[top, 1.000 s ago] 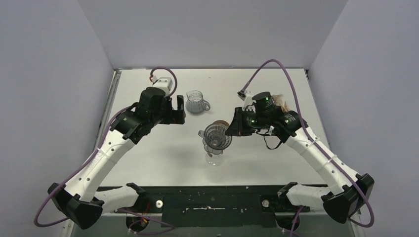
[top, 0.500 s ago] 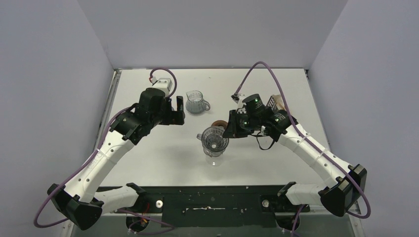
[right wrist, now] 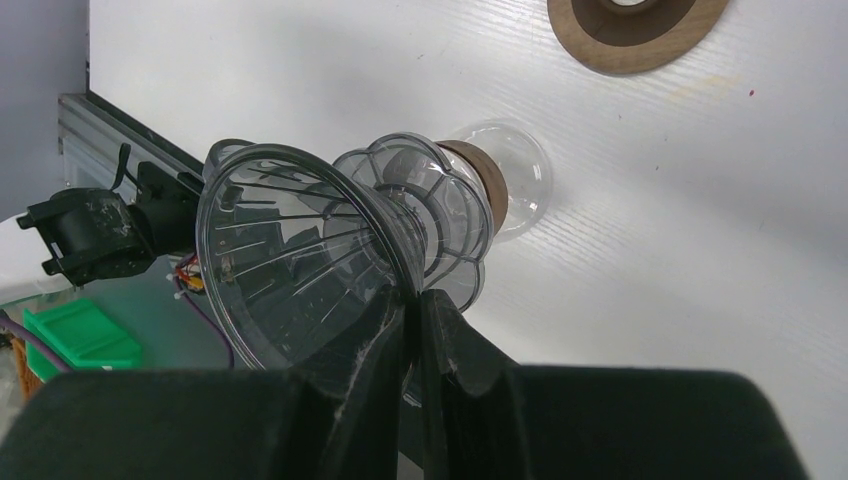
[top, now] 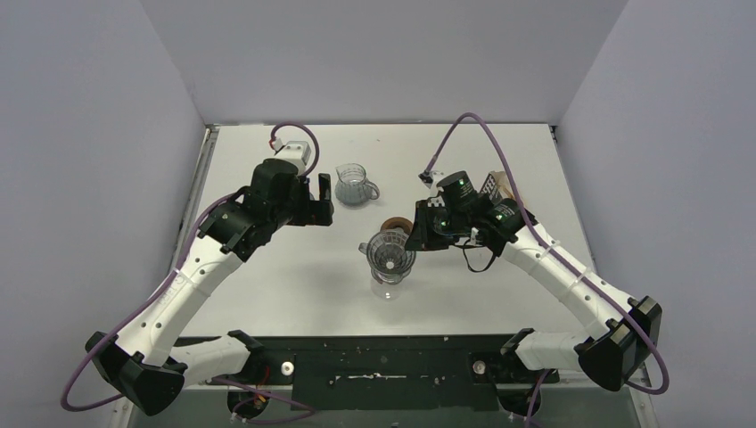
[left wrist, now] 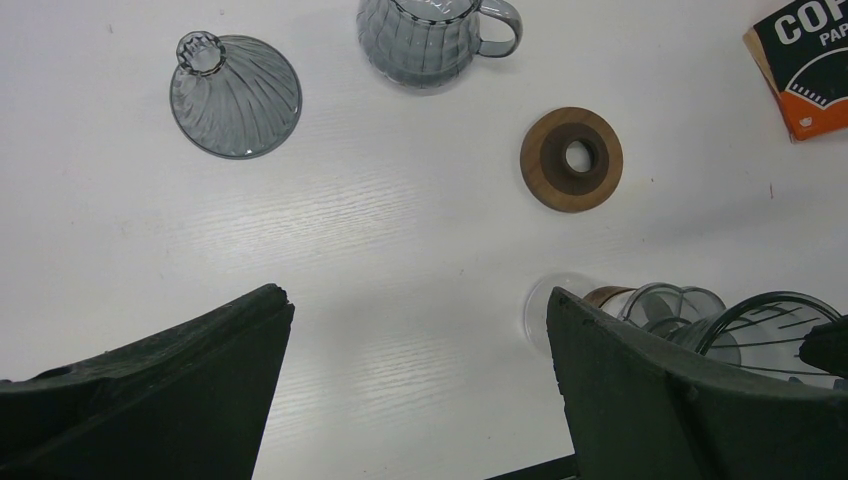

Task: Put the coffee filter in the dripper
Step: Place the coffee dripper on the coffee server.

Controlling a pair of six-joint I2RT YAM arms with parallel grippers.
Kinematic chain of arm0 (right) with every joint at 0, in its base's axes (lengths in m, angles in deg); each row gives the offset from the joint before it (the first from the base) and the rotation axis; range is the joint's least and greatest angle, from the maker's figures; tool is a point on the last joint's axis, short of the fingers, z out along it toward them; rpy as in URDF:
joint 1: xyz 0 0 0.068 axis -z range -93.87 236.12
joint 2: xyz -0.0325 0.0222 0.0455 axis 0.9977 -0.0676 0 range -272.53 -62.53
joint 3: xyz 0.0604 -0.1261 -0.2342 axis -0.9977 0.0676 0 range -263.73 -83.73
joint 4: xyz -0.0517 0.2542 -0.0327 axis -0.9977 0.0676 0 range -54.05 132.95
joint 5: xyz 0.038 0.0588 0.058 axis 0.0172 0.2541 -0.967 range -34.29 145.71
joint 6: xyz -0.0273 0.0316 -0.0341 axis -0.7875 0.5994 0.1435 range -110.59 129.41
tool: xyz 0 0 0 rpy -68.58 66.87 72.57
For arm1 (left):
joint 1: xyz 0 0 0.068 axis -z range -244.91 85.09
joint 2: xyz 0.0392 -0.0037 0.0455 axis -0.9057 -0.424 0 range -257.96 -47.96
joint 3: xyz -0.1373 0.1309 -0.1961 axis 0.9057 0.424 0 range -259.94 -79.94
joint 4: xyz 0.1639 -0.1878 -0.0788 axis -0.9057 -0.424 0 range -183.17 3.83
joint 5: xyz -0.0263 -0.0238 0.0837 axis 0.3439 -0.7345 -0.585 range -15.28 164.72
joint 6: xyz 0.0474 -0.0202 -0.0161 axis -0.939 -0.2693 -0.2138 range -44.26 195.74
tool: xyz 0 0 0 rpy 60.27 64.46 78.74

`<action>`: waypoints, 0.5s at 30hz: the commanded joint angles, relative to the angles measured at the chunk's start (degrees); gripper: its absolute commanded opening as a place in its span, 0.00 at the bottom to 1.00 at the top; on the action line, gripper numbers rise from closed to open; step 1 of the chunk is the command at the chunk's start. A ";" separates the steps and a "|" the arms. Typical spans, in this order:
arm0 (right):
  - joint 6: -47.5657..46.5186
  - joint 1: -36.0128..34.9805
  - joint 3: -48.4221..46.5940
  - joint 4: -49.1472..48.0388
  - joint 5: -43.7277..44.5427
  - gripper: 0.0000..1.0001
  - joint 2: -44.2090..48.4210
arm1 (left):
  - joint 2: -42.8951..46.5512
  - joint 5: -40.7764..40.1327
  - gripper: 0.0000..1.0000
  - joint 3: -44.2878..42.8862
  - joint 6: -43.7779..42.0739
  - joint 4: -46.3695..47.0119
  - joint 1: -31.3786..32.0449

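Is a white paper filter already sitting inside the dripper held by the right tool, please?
No, the dripper pinched at its rim by the right tool shows only bare ribbed walls, no paper inside.

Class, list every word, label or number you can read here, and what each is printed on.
"COF": white capitals, cut off at the picture's edge, on the black-and-orange packet, left wrist view.
"PA": smaller line under it, same packet, also cut off.
In the overhead view the packet's print is too small to read. No other text shows.
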 commanded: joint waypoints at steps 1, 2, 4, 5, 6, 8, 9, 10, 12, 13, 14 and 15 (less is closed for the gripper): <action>1.25 -0.41 -0.18 -1.33 0.46 0.00 0.73 | 0.97 -0.95 0.97 -0.19 -1.04 0.94 -0.36; 1.34 -0.39 -0.09 -1.28 0.50 0.00 0.75 | 1.05 -0.95 0.97 -0.17 -1.02 0.95 -0.35; 1.41 -0.41 0.01 -1.33 0.51 0.00 0.67 | 1.00 -0.95 0.97 -0.17 -1.02 0.89 -0.34; 1.49 -0.41 0.17 -1.39 0.50 0.00 0.64 | 0.97 -0.95 0.97 -0.17 -1.02 0.93 -0.34; 1.57 -0.41 0.23 -1.40 0.50 0.00 0.60 | 0.98 -0.89 0.97 -0.15 -1.02 0.96 -0.36; 1.68 -0.41 0.30 -1.42 0.50 0.03 0.58 | 0.85 -0.79 0.97 -0.19 -1.02 1.05 -0.34; 1.72 -0.41 0.29 -1.42 0.51 0.04 0.50 | 0.88 -0.71 0.97 -0.17 -1.02 1.05 -0.34; 1.76 -0.41 0.28 -1.37 0.55 0.05 0.49 | 0.85 -0.69 0.97 -0.27 -1.04 1.06 -0.35; 1.84 -0.40 0.33 -1.41 0.67 0.08 0.54 | 0.85 -0.69 0.97 -0.27 -1.03 1.14 -0.34; 1.85 -0.41 0.29 -1.42 0.68 0.08 0.53 | 0.83 -0.69 0.97 -0.28 -1.02 1.14 -0.34; 1.93 -0.41 0.30 -1.48 0.63 0.09 0.49 | 0.84 -0.69 0.97 -0.24 -1.02 1.14 -0.34; 2.04 -0.37 0.33 -1.62 0.53 0.10 0.42 | 0.89 -0.69 0.97 -0.18 -1.07 1.14 -0.34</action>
